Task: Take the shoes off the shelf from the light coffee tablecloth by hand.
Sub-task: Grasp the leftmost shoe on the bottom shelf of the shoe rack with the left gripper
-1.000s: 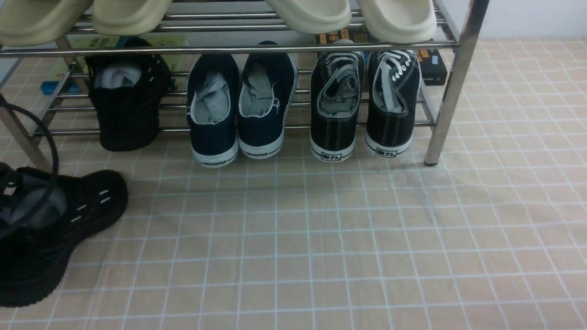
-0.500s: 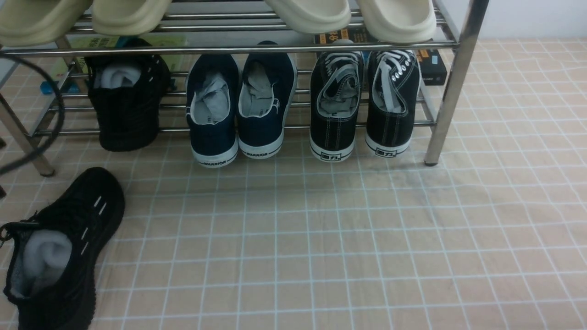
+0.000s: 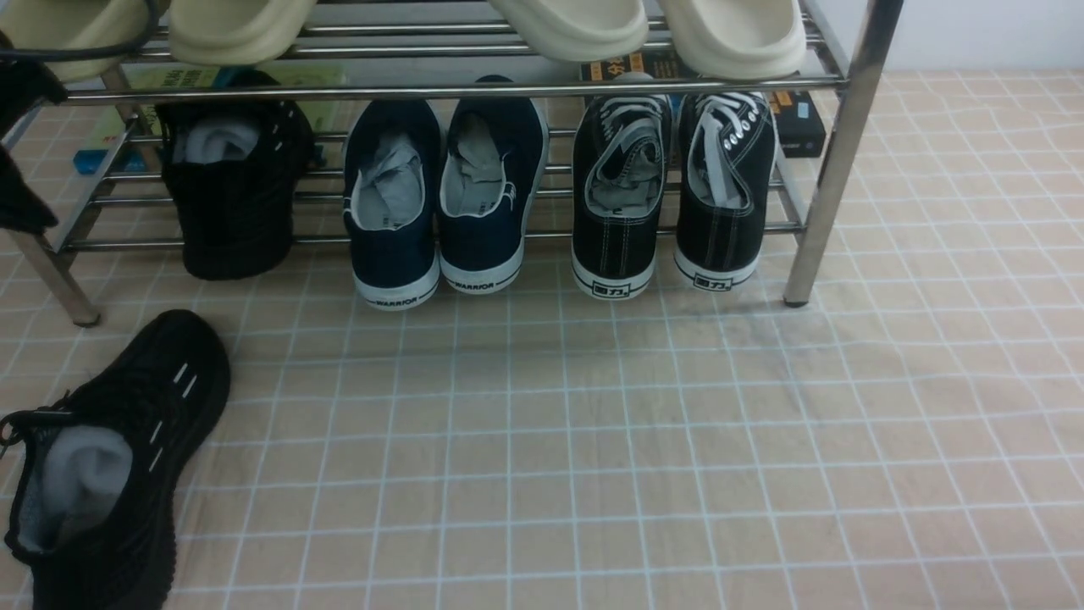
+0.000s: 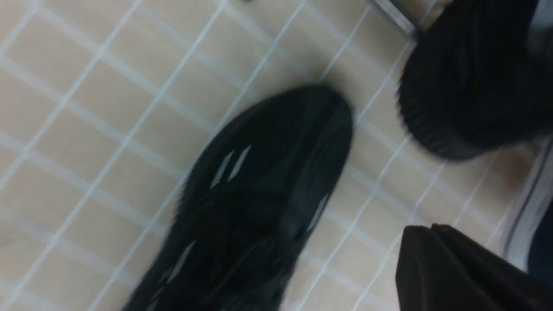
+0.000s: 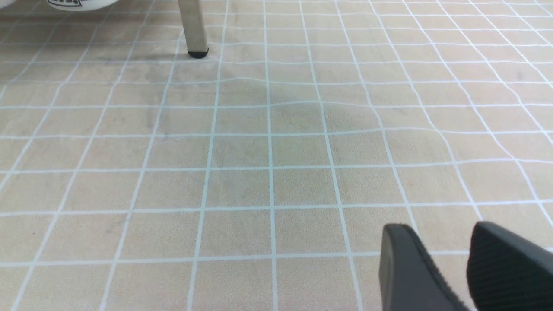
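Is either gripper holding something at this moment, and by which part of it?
Nothing is held. Both the left gripper and the right gripper are empty; one black shoe lies free on the tablecloth.

My right arm ends in two dark grey fingers (image 5: 406,268), matte and blunt-tipped, and one has fine ribbing across its pad. My left arm shows two plain black fingers (image 4: 453,268), wedge-shaped and smooth. From the front, that arm appears as a black casing (image 3: 19,199) and a thin black cable (image 3: 85,52).
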Controlling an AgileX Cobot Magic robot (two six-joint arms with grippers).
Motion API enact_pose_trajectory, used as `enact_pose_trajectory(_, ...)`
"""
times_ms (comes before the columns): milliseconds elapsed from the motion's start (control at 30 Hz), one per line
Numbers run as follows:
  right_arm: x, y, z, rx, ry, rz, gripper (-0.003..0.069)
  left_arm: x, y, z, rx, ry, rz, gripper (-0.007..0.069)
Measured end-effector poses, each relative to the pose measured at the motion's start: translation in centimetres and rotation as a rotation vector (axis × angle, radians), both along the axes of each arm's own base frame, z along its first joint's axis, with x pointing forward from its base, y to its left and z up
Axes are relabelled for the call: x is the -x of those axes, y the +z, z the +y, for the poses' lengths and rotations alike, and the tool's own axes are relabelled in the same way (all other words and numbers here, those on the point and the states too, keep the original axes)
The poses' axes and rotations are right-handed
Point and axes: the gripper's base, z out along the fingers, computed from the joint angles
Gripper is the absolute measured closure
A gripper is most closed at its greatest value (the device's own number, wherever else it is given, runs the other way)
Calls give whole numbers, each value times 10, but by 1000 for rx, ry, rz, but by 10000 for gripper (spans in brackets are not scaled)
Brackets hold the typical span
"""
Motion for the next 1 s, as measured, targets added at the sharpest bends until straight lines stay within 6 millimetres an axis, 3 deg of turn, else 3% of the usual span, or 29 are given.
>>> enact_pose_trajectory(100, 0, 0, 0, 0, 0, 0, 421, -15, -10, -3, 77, -3, -36, 454)
enact_pose_trajectory(233, 0, 0, 0, 0, 0, 0, 421, -38, -28, -6, 171, -20, -94, 242)
enact_pose_trajectory(400, 0, 0, 0, 0, 0, 0, 421, -55, -45, -4, 222, 24, -136, 106)
enact_pose_trajectory(833, 0, 0, 0, 0, 0, 0, 421, -80, -80, 2, 288, 118, -162, 78)
enact_pose_trajectory(967, 0, 0, 0, 0, 0, 0, 421, -87, -92, -1, 320, 132, -151, 122)
enact_pose_trajectory(1000, 0, 0, 0, 0, 0, 0, 421, -91, -96, -4, 309, 129, -162, 176)
